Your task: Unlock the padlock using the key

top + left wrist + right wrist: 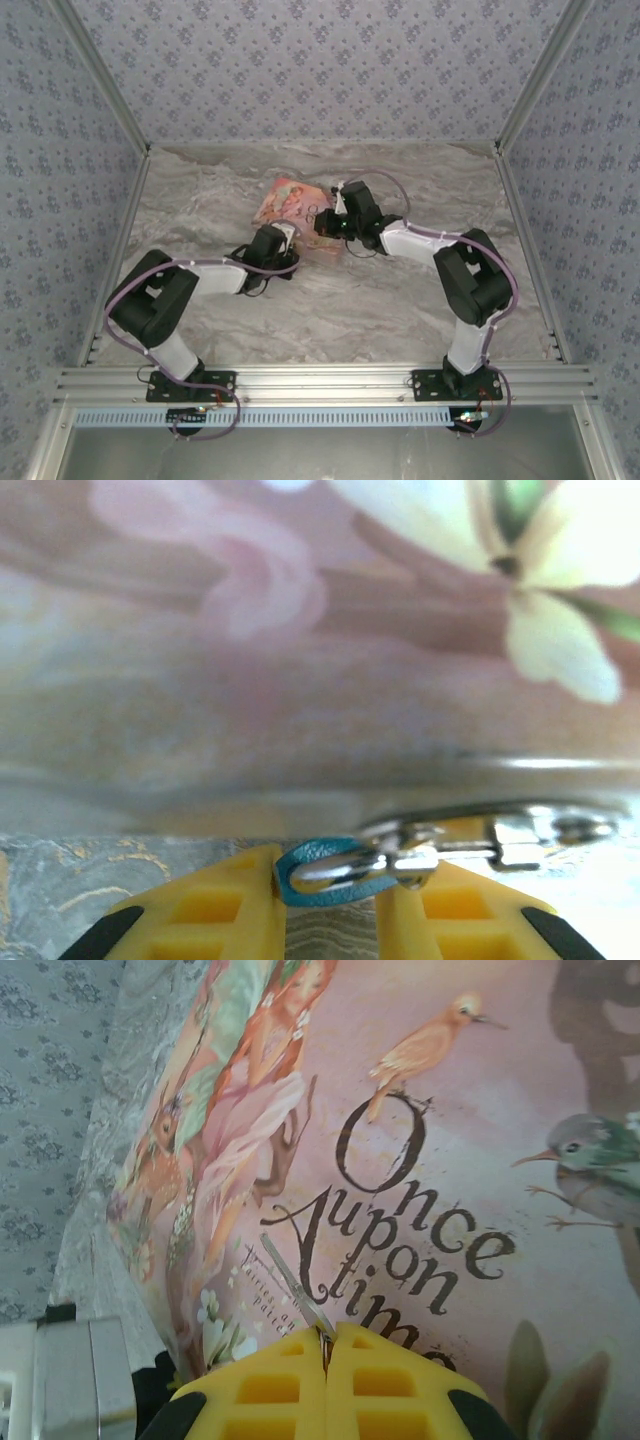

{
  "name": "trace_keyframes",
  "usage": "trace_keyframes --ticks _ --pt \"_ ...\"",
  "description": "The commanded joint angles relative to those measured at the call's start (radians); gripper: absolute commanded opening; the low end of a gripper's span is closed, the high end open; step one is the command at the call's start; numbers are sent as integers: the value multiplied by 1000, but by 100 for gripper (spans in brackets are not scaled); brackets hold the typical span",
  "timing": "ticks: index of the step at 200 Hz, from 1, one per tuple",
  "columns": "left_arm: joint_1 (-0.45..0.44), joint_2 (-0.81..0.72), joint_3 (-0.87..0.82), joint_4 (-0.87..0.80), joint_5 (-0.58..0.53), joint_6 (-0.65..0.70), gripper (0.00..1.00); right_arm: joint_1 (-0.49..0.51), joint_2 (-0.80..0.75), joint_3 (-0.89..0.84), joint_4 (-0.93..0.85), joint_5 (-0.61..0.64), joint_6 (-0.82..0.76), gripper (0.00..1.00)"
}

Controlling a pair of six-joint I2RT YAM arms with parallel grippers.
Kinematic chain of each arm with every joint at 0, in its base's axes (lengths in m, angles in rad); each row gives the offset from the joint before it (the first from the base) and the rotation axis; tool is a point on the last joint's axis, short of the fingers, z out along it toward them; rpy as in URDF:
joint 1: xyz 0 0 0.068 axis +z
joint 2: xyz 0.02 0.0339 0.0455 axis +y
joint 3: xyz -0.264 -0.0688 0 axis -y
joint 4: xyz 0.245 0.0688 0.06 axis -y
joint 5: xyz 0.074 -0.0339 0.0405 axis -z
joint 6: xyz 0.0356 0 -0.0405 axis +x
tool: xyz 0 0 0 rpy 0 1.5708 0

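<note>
Two sets of fingers, both busy! The right fingers [275, 1385] were pressed tight together, pinching the key [293, 1282], its thin blade poking out from the tips over the lid of the pink box [480, 1110]. The left fingers [215, 905] pinched the padlock [325, 875] by its teal body, just in front of the pink box's side wall and low over the surface [60, 890]. Silvery metal trailed off along that wall.

The step looked like getting the blade to the keyhole. To do it well, the left side had to hold the lock dead steady with the keyway turned toward the key. The right needed to line the blade up straight and ease in slowly, because so slim a grip could let the key pivot.

No keyhole could be made out. The key's head was buried between the tips. The close view of the lock was blurred, so shackle or clasp was hard to call. From above, both pieces beside the pink box were too small to tell.
</note>
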Motion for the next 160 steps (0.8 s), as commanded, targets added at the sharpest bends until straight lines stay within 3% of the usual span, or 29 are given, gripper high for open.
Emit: trace_keyframes --ticks 1,67,119,160 --pt "0 -66 75 -40 2 -68 25 0 -54 -69 -110 46 -36 0" --pt "-3 -75 133 -124 74 -158 25 -24 -181 -212 -72 73 -73 0" --pt "-8 -65 131 -120 76 -154 24 -40 -191 -213 -67 53 -76 0" --pt "3 -93 104 -82 55 -118 32 -44 -187 -208 -90 61 -85 0"
